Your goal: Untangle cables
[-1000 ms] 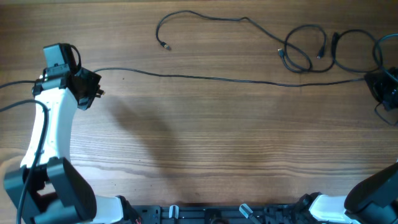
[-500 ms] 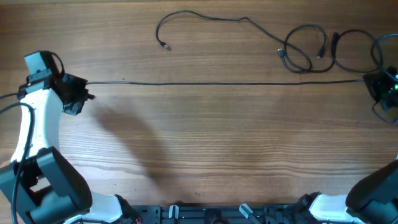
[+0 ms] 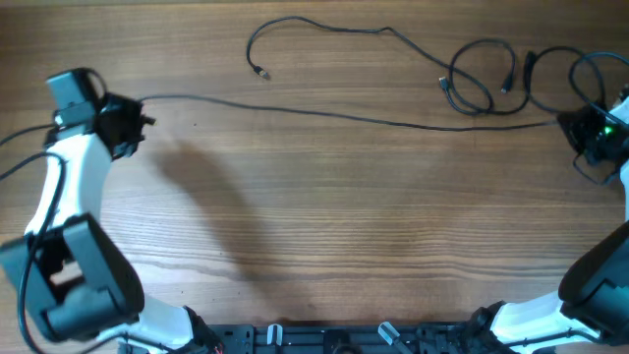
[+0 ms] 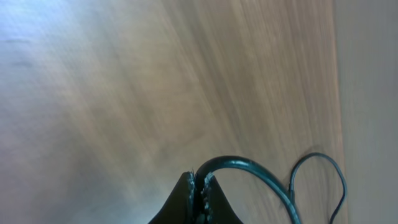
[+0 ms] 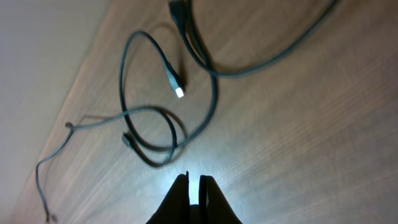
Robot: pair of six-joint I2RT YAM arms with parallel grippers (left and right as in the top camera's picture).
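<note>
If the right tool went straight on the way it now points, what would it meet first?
Most likely the looped cable lying just ahead of the right tool, before its bright plug further on. Depth is unclear, so the tool may reach the table first.

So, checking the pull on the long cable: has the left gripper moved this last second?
Yes. Against the unmoved loose plug, the left gripper has shifted toward the far side of the table.
</note>
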